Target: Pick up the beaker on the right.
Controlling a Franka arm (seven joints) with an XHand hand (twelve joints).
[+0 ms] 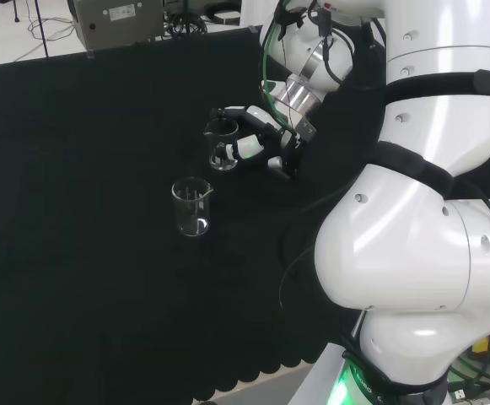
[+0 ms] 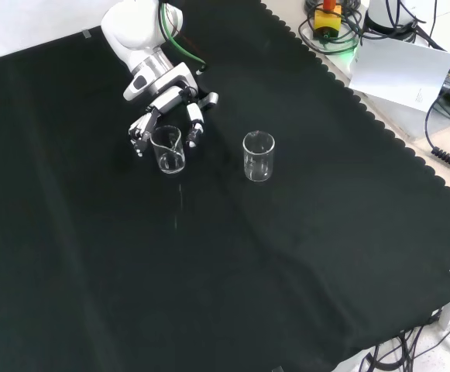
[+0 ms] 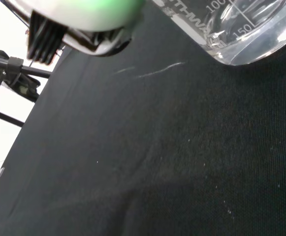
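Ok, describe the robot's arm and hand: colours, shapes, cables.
The glossy white arm with rounded links wears black straps and has a silvery metal wrist; a green cable and black cables run along it. The black and white hand has slim, segmented fingers with black tips.

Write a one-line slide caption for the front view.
The hand curls its fingers round one clear beaker while a second beaker stands apart on the black cloth.

- Head view: from behind and above the arm's base, looking past the white arm links across the black cloth.
- Front view: from the side, higher, looking down on the whole surface.
- Wrist view: very close above the cloth.
- Head and front views share both beakers and the hand.
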